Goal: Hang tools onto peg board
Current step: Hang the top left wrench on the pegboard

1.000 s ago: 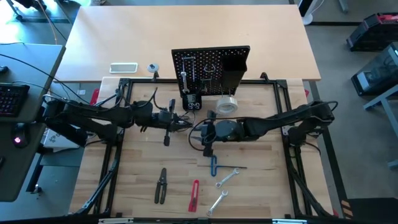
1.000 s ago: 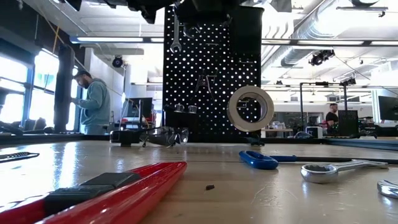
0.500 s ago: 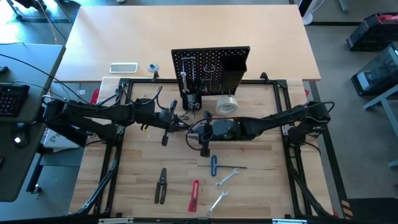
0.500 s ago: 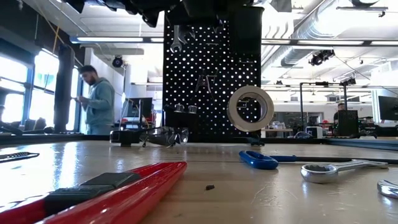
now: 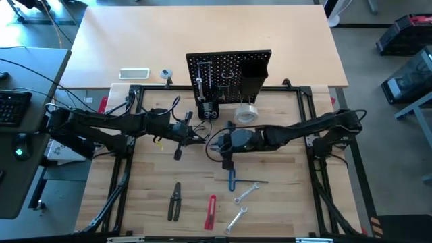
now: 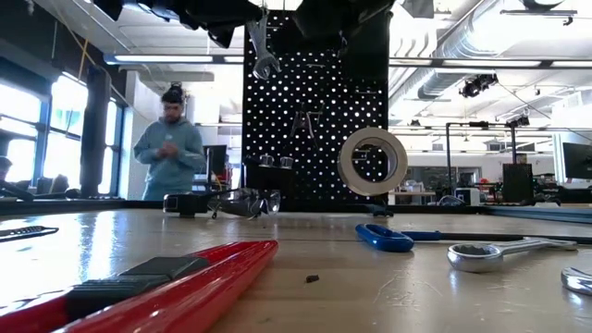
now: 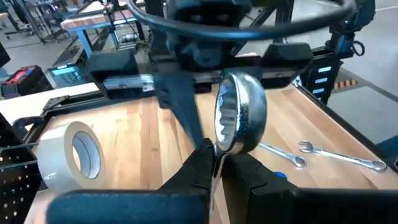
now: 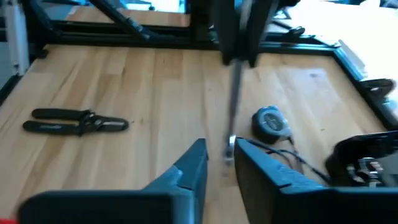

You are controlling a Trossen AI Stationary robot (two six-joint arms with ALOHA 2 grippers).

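Note:
A silver wrench (image 7: 239, 112) is held upright above the middle of the table, with my left gripper (image 7: 221, 163) shut on it. Its ring end stands above the fingers. Its open end (image 6: 265, 61) hangs down in front of the black peg board (image 6: 314, 111). My right gripper (image 8: 221, 158) faces the left one (image 5: 197, 133) closely, open. Its fingers stand on either side of the wrench's lower shaft (image 8: 231, 118); I cannot tell whether they touch it. A pale tape roll (image 5: 246, 113) hangs on pegs on the board. My left gripper pinches the wrench's shaft just below the ring end (image 7: 216, 155) between its two fingers. The fingers come nearly level from the table's left and lie across the shaft. The wrench is lifted clear and hangs roughly upright below the hold.
On the near half of the table lie black pliers (image 5: 175, 201), a red-handled cutter (image 5: 211, 211), a blue-handled tool (image 5: 231, 179) and two silver wrenches (image 5: 246, 193) (image 5: 236, 219). A wrench hangs on the board (image 5: 229, 74). A person (image 6: 168, 143) stands in the room beyond.
My left gripper has tipped a little while staying in place. The wrench's open end has swung and now hangs lower and slanted in the low view. The person in the room behind has walked toward the right.

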